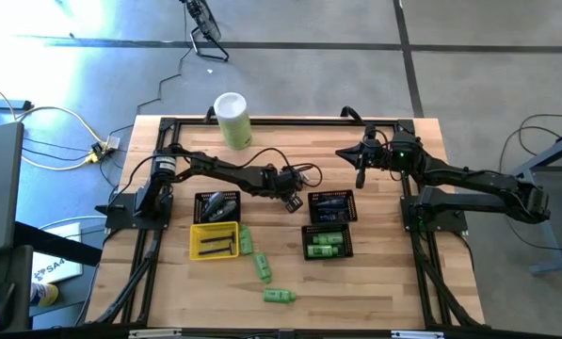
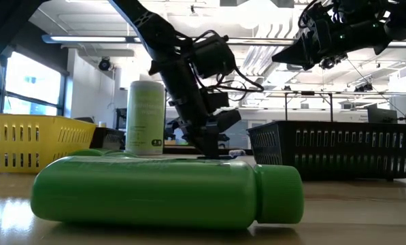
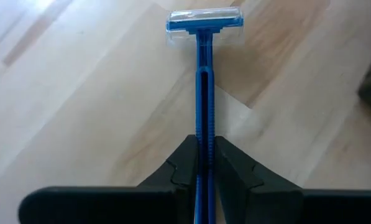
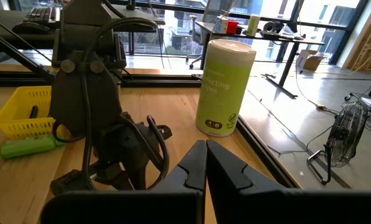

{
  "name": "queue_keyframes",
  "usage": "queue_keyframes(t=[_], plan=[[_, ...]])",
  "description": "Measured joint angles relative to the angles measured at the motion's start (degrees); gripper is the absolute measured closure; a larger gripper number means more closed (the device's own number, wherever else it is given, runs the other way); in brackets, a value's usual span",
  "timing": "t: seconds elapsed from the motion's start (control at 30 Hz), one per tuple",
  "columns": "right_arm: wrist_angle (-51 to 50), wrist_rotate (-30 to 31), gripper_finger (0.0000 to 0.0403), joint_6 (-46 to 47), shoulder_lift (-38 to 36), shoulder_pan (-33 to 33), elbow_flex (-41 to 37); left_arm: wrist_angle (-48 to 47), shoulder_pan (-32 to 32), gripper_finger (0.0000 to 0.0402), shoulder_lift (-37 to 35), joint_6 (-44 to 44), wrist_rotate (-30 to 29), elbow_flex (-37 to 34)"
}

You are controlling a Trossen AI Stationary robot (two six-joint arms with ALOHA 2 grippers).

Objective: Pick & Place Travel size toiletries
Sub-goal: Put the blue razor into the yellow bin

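A blue razor (image 3: 204,93) with a clear cap over its head (image 3: 204,22) sticks out ahead of my left gripper (image 3: 204,155), which is shut on its handle. That gripper (image 1: 295,201) slants down over the table's middle, between the black baskets. Green bottles (image 1: 246,240) (image 1: 264,267) (image 1: 280,296) lie on their sides on the wood at the near left; one green bottle (image 2: 168,192) fills the low view. My right gripper (image 4: 206,155) (image 1: 361,174) hangs shut and empty above the far right. My left gripper pinches the razor's handle (image 3: 204,132) between its two fingers (image 3: 180,167), well back from the head. The fingers slant down from above and lie along the handle, which runs straight out past the fingertips. Whether the head touches the table, I cannot tell.
A yellow tray (image 1: 198,232) and a black basket (image 1: 202,200) stand at the left, and two black baskets (image 1: 334,194) (image 1: 309,247) with items at the right. A tall pale-green canister (image 1: 232,120) stands at the far edge. Bare wood lies toward the near edge.
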Motion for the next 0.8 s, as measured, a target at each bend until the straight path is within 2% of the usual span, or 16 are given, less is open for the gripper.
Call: queue_keyframes(t=[0.2, 0.4, 0.67, 0.8], plan=[[0.0, 0.0, 0.0401, 0.0, 0.0, 0.0, 0.0, 0.9, 0.1, 0.0366, -0.5, 2.3, -2.3, -0.2], [0.0, 0.0, 0.0401, -0.2, 0.0, 0.0, 0.0, 2.0, 0.3, 0.0366, -3.9, 7.0, -4.6, -0.2], [-0.1, 0.0, 0.0401, -0.4, 0.0, 0.0, 0.0, 1.8, 0.3, 0.0366, -9.3, 12.6, -4.7, -0.1], [-0.1, 0.0, 0.0401, -0.4, 0.0, 0.0, 0.0, -1.5, 0.2, 0.0366, -11.7, 13.6, -4.2, 0.0]])
